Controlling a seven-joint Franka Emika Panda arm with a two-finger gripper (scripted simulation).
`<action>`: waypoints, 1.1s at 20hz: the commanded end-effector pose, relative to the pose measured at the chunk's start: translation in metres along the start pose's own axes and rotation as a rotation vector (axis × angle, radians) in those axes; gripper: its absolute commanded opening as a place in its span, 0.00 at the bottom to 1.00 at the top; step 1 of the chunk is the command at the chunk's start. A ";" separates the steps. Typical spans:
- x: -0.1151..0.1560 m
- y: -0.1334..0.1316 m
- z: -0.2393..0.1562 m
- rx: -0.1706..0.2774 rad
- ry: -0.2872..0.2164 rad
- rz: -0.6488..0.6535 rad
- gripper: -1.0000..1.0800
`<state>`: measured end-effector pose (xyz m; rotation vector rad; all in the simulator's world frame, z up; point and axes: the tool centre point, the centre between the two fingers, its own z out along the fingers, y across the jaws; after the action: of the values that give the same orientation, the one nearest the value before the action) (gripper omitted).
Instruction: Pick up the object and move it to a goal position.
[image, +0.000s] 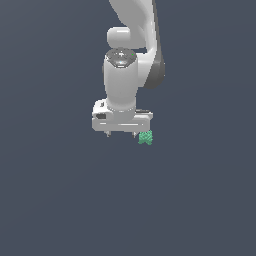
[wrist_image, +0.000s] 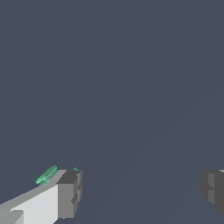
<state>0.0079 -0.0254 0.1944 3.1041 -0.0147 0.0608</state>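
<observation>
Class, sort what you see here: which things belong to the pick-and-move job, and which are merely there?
Belongs to the job:
- teal object, beside the gripper, outside its fingers
- gripper, open, holding nothing

Merely there:
- nothing else; only the plain dark ground

One teal-green lumpy object (image: 145, 137), one white arm (image: 131, 45), one gripper (image: 121, 133) with two fingers (wrist_image: 70, 193).
</observation>
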 end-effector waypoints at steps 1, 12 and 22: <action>-0.002 -0.004 0.003 0.001 -0.001 0.003 0.96; -0.041 -0.062 0.048 0.020 -0.018 0.050 0.96; -0.093 -0.114 0.089 0.033 -0.038 0.102 0.96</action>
<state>-0.0748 0.0816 0.1024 3.1346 -0.1628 0.0071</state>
